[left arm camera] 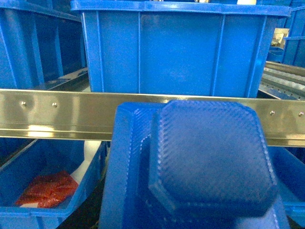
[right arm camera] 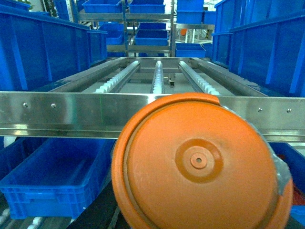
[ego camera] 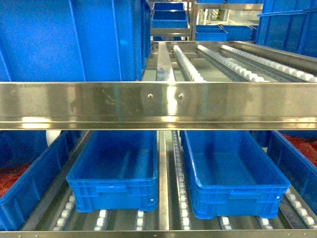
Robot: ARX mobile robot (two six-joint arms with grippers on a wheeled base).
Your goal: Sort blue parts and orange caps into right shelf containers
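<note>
A blue part point(left arm camera: 209, 157), a ribbed octagonal block on a wider base, fills the lower left wrist view, raised in front of the steel shelf rail point(left arm camera: 71, 114). It hides the left gripper's fingers, which hold it from behind. An orange cap point(right arm camera: 200, 167), round with a small centre boss, fills the lower right wrist view in the same way, held by the hidden right gripper. Two empty blue containers point(ego camera: 114, 191) point(ego camera: 233, 198) sit side by side on the lower roller shelf. Neither gripper shows in the head view.
A steel crossbar point(ego camera: 158, 104) spans the shelf front above the containers. A tall blue crate point(ego camera: 69, 39) stands on the upper rollers at left. Crates holding red items sit at far left point(left arm camera: 28, 212) and far right point(ego camera: 302, 163). Another blue crate point(right arm camera: 47, 195) lies below the rail.
</note>
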